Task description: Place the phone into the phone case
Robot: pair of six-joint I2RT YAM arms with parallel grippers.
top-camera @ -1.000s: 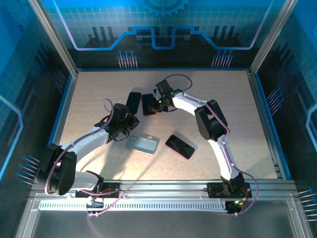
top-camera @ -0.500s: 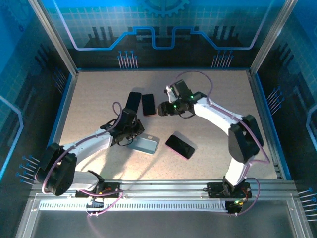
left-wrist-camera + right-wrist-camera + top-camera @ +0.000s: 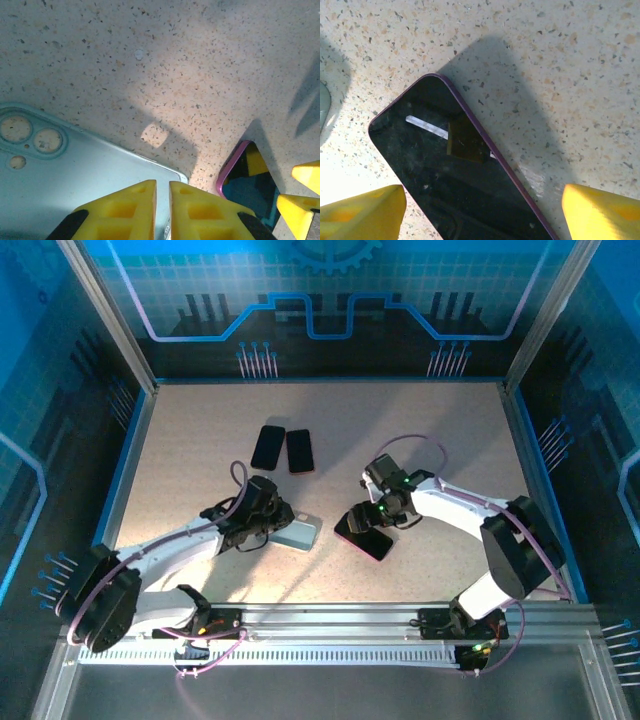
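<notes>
The phone (image 3: pixel 370 540), black glass with a purple rim, lies face up right of centre. My right gripper (image 3: pixel 362 524) hovers low over its left end, open wide, one yellow finger off each long side of the phone (image 3: pixel 455 170). The phone case (image 3: pixel 298 534), pale blue with round camera holes, lies flat just left of the phone. Over its left part sits my left gripper (image 3: pixel 280 527). Its yellow fingertips (image 3: pixel 142 200) are parted by a narrow slit with nothing between them, above the case (image 3: pixel 75 170). The phone's purple corner (image 3: pixel 235 167) shows beyond it.
Two more dark phones (image 3: pixel 267 447) (image 3: pixel 300 450) lie side by side farther back on the speckled table (image 3: pixel 440 430). Blue walls and metal posts ring the table. The right gripper's yellow fingers (image 3: pixel 306 175) show at the edge of the left wrist view.
My right arm swung from the two far phones down to the purple-rimmed phone and opened its jaws wide. My left gripper slid over the case and its jaws parted slightly.
</notes>
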